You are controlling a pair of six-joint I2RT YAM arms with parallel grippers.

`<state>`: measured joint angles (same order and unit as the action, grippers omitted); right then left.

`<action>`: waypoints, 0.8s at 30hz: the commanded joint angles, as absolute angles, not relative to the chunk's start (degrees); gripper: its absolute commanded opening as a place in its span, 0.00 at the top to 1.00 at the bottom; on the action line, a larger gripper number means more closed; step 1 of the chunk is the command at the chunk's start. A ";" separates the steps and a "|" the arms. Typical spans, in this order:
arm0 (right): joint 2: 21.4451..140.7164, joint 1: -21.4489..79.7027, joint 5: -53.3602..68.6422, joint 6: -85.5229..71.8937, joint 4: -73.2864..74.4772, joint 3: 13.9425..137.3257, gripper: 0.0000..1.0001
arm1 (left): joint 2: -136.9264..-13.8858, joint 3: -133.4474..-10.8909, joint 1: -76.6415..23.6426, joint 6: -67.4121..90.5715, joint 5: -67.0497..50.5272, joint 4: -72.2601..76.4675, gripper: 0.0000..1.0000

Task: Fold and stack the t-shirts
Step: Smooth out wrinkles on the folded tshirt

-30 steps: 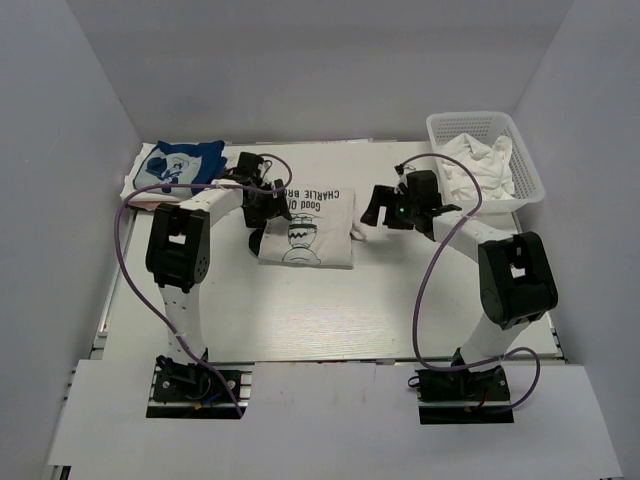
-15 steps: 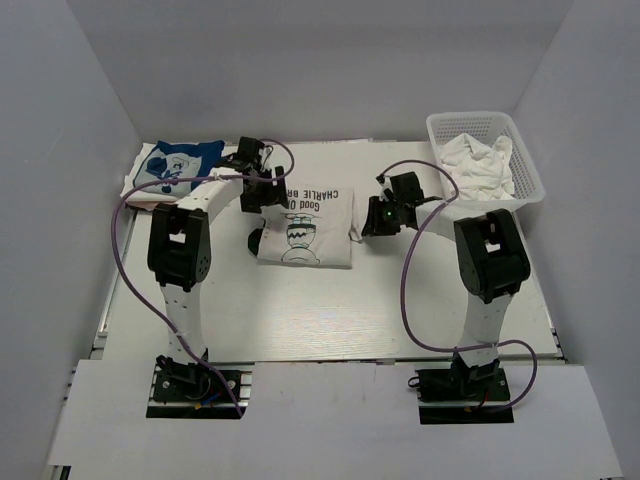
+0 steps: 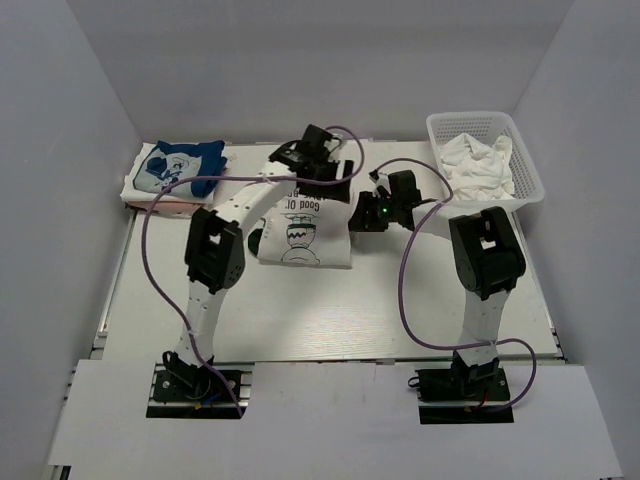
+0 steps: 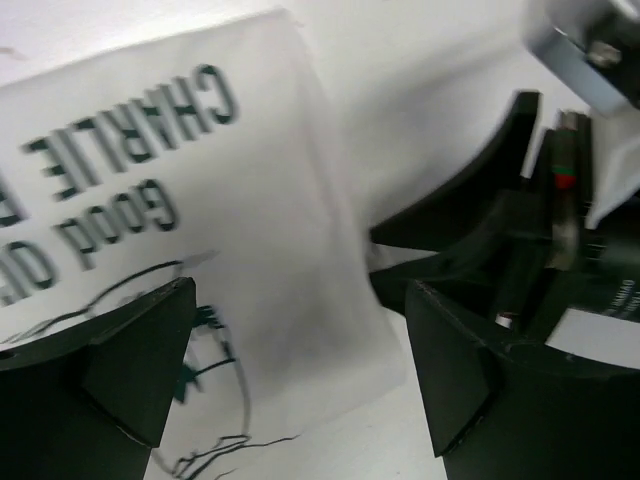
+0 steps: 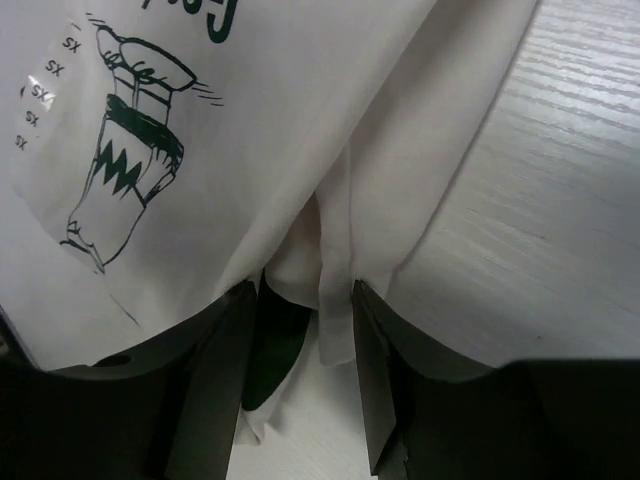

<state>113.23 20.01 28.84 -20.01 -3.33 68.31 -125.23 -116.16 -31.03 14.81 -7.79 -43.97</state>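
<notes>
The white t-shirt with the green "Charlie Brown" cartoon print (image 3: pixel 300 238) lies folded mid-table, its print clear in the left wrist view (image 4: pixel 150 150). My left gripper (image 3: pixel 335 180) reaches across its far right corner and hovers open (image 4: pixel 300 370), nothing between its fingers (image 4: pixel 120 360). My right gripper (image 3: pixel 358 218) sits at the shirt's right edge, its jaws partly open around a bunched white fold and a strip of dark green cloth (image 5: pixel 275 345). A white-and-blue cartoon-print t-shirt (image 3: pixel 180 165) lies folded at the far left on a pink t-shirt (image 3: pixel 150 203).
A white plastic basket (image 3: pixel 530 180) at the far right holds crumpled white cloth (image 3: pixel 480 160). The grey enclosure walls close in the table on three sides. Purple cables loop from both arms above the table.
My left arm swung from the shirt's left edge across to its far right corner. My right gripper moved left onto the shirt's right edge and partly closed around the fold.
</notes>
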 commanded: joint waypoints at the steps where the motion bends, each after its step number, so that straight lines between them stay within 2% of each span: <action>1: 114.26 20.13 27.69 -19.70 -3.79 69.08 0.50 | -129.80 -122.50 -33.83 13.36 -4.22 -50.71 0.05; 4: 112.25 19.78 25.76 -19.08 -3.08 67.07 0.50 | -131.48 -124.97 -35.50 12.83 -1.94 -50.71 0.05; 13: 108.02 19.95 23.38 -19.16 -7.11 58.81 0.48 | -138.16 -129.73 -36.56 15.73 2.29 -50.71 0.20; 17: 109.68 20.12 23.29 -20.04 -8.26 59.58 0.48 | -138.69 -129.73 -37.09 15.73 2.29 -49.66 0.22; 18: 109.95 20.21 23.47 -20.47 -8.35 59.94 0.48 | -138.69 -129.73 -37.09 15.73 2.29 -49.14 0.30; 19: 110.13 20.13 23.38 -20.91 -8.70 60.38 0.48 | -138.69 -129.73 -37.09 15.73 2.29 -49.13 0.32; 24: 110.82 20.04 21.36 -22.15 -10.46 61.08 0.50 | -138.69 -129.20 -37.62 14.16 1.76 -47.20 0.58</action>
<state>109.54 19.92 23.55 -21.26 -8.12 60.10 -140.14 -127.57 -37.04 15.22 1.39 -49.34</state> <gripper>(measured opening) 0.499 0.457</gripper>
